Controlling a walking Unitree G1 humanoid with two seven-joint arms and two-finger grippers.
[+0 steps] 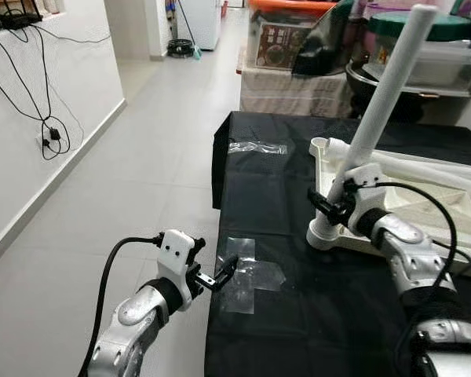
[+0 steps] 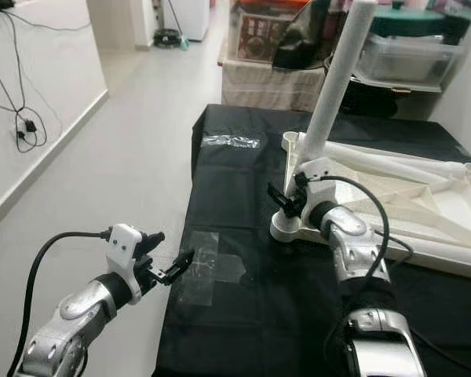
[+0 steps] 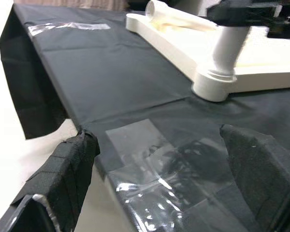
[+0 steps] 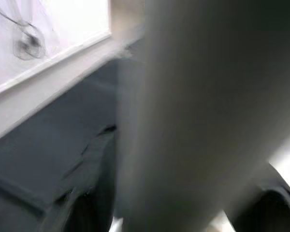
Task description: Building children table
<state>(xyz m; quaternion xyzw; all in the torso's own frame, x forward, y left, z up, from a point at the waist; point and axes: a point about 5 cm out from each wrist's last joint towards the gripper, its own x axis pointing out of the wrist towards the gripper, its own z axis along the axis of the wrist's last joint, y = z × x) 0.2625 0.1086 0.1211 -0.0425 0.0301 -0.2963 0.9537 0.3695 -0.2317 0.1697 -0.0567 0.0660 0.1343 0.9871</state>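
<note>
- Right gripper [image 1: 330, 206] pinches the white leg [image 1: 377, 118] near its base; the leg stands tilted in the tabletop [image 1: 424, 224] corner socket.
- Left gripper [image 1: 220, 275], fingers spread, hovers at 7 o'clock over the table [image 1: 298, 330] edge.

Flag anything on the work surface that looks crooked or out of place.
The white table leg held by the right gripper leans, not upright, in the corner socket of the upturned tabletop. Clear tape patches sit wrinkled on the black cloth.
</note>
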